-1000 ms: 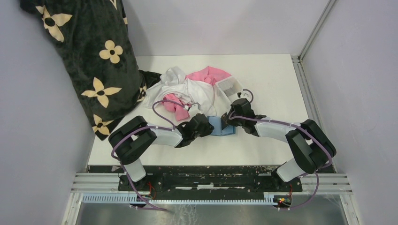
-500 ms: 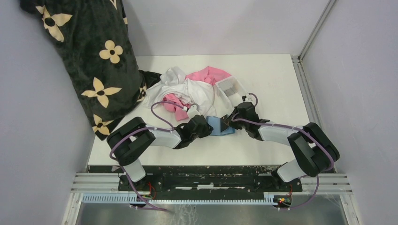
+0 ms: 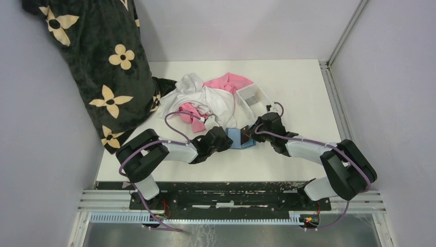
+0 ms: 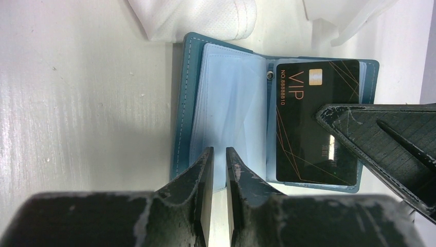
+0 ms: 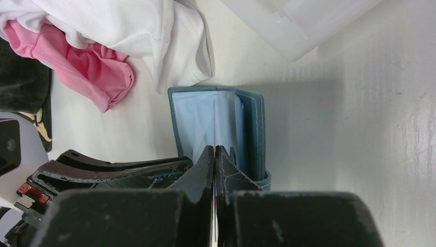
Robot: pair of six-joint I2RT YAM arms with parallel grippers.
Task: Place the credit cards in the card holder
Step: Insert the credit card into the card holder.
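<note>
**Black card held over the open card holder**

The teal-blue fold-over card holder [image 4: 181, 118] lies open on the white table [image 4: 77, 103], between the two grippers and just in front of a heap of cloth. Its clear sleeve pages face up. A black credit card [image 4: 308, 128] with gold lines and "VIP" lettering sits over the holder's right half, one corner just beside the small dark snap; whether it is inside a sleeve cannot be told. The right gripper [image 5: 214, 150] has its fingers pressed together on this card, seen edge-on from its wrist. The left gripper [image 4: 219, 154] is nearly closed, pinching the near edge of the holder's left half. A crumpled white cloth [image 5: 154, 36] touches the holder's far edge, with a pink cloth [image 5: 97, 72] beside it. A clear plastic tray [image 5: 293, 20] lies near, and a black flowered blanket [image 3: 97, 67] hangs at the far left
</note>
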